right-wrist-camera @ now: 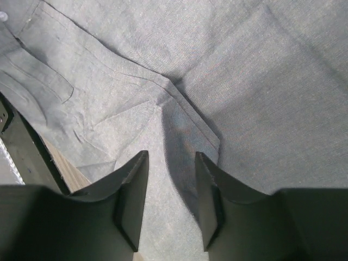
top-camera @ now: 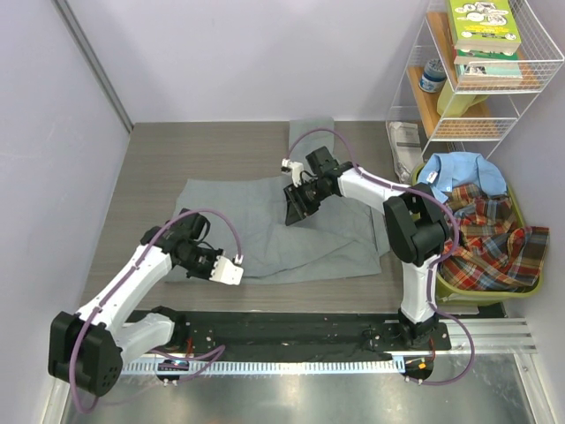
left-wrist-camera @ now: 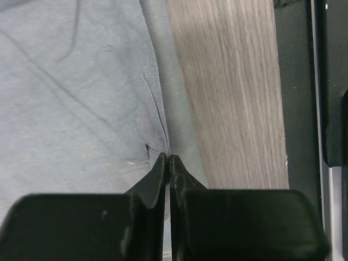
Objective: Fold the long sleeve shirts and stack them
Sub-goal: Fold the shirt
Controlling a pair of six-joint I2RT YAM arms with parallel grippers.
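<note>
Now the grey shirt lies spread flat on the table, in front of both arms, with one strip of it reaching toward the far wall. The left gripper sits low at the shirt's near-left edge. In the left wrist view its jaws are pressed together right on the hem of the shirt, beside bare table. Small creases run into the fingertips, so it appears to pinch the cloth there.

The right gripper points down over the middle of the shirt, toward its far side. In the right wrist view its jaws stand partly apart. A raised fold of the shirt runs in between them, and neither finger visibly clamps it. Whether the tips touch the cloth I cannot tell.

At the table's right stands a green basket. A blue shirt lies at its far end. A plaid shirt fills the rest and hangs over the right rim. Behind the basket a wire rack holds books.
</note>
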